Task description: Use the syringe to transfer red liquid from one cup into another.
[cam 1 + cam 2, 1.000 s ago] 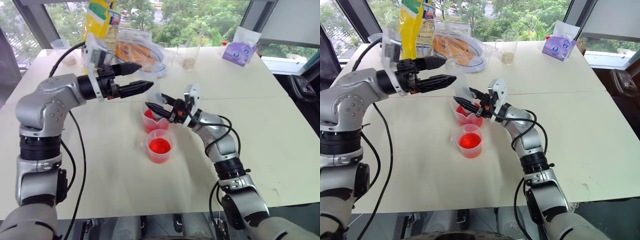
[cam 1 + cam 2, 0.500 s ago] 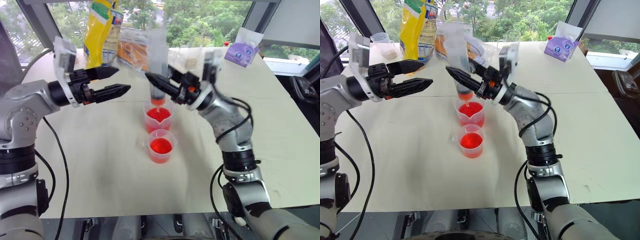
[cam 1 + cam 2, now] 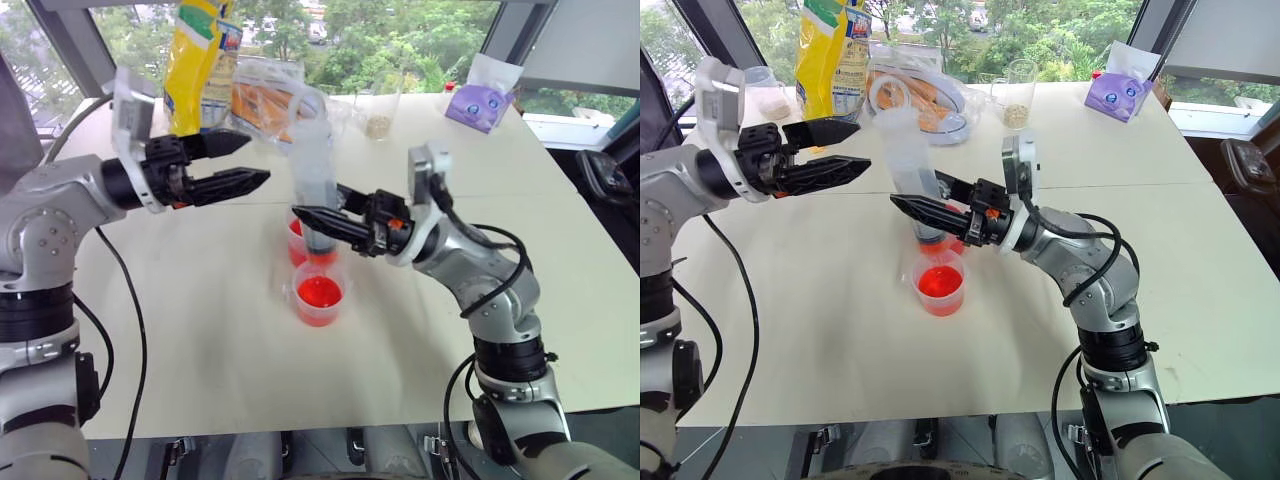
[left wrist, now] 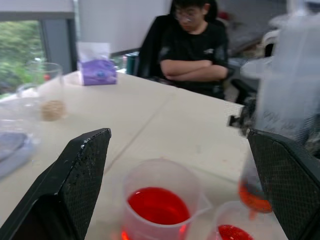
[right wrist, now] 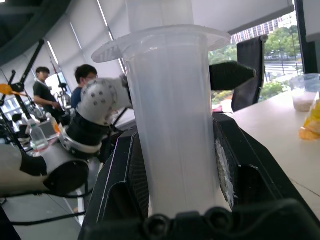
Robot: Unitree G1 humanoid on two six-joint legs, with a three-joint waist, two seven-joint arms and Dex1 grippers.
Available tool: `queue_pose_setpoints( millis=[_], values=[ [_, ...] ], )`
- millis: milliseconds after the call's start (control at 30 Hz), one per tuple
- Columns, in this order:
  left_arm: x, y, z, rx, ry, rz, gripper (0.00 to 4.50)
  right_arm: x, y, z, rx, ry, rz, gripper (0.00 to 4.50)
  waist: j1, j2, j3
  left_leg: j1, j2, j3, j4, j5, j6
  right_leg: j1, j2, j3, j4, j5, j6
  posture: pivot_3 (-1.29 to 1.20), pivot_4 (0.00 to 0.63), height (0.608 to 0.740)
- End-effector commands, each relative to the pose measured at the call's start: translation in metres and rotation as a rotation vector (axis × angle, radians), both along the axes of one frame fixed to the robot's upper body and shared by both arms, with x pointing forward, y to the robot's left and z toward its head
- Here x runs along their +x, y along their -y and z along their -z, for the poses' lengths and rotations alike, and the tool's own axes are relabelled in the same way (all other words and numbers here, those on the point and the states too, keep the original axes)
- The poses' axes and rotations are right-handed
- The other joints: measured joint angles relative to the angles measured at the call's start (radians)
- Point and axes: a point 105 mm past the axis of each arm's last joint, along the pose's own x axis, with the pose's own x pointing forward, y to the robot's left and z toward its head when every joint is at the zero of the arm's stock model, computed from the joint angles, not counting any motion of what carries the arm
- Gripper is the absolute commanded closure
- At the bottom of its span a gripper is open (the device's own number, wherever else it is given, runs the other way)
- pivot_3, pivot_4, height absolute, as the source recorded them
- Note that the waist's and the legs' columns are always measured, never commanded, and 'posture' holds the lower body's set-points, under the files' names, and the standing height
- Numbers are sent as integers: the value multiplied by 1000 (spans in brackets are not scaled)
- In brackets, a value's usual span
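The right gripper was clamped on the syringe, its two black fingers pressed to either side of the clear barrel, which stood nearly upright. The syringe's lower end, tinted orange-red, hung over the near cup, above the red liquid in it. The left gripper hovered to the left of the syringe, apart from it, jaws spread wide and holding nothing.

Two clear cups stood touching on the table: the far cup behind the syringe, and the near cup in front, both holding red liquid. At the table's far edge stood a glass with some tan grains at its bottom, a yellow bag, a clear bag and a purple pack. In the left wrist view a person sat beyond the table with arms folded
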Motion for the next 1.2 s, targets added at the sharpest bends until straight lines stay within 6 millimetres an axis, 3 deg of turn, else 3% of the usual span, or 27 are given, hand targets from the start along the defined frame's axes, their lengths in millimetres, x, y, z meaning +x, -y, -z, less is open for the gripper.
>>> queue_pose_setpoints(
  millis=[33, 200, 600, 700, 933, 1200],
  values=[
    [-22, 7, -21, -9, 50, 97, 29, -5, 0, -1, -5, 57, -7, 3085, 0, 0, 0, 0, 0, 0, 0, 0, 0, 0, 0, 0, 0, 0, 0, 0, 150, 740],
    [-38, 14, -30, -48, 37, 194, 29, -4, 0, 3, -15, 61, -2, 3085, 1, 0, 0, 0, 0, 0, 0, 0, 0, 0, 0, 0, 0, 0, 0, 0, 150, 740],
    [-38, 33, -40, -90, 37, 256, 29, -2, -2, 4, -29, 74, 1, 3085, 0, 0, 0, 0, 0, -1, 0, 0, 0, 1, 0, 0, 0, 0, 0, 0, 150, 740],
    [-40, 34, -36, -70, 26, 266, 787, -2, -2, 4, -29, 74, 5, 3085, 1, 0, 0, 0, 0, -1, 0, 0, 0, 1, 0, 0, 0, 0, 0, 0, 150, 740],
    [-42, 38, -31, -49, 10, 281, 4332, 0, -2, 4, -28, 74, 10, 3085, 1, 0, 0, 0, 0, -1, 0, 0, 0, 1, 0, 0, 0, 0, 0, 0, 150, 740],
    [-36, 45, -21, -19, -6, 285, 4426, -4, -2, 0, -26, 85, -3, 3085, 1, 0, 0, 0, 0, -1, 0, 0, 0, 1, 0, 0, 0, 0, 0, 0, 150, 740]
  ],
)
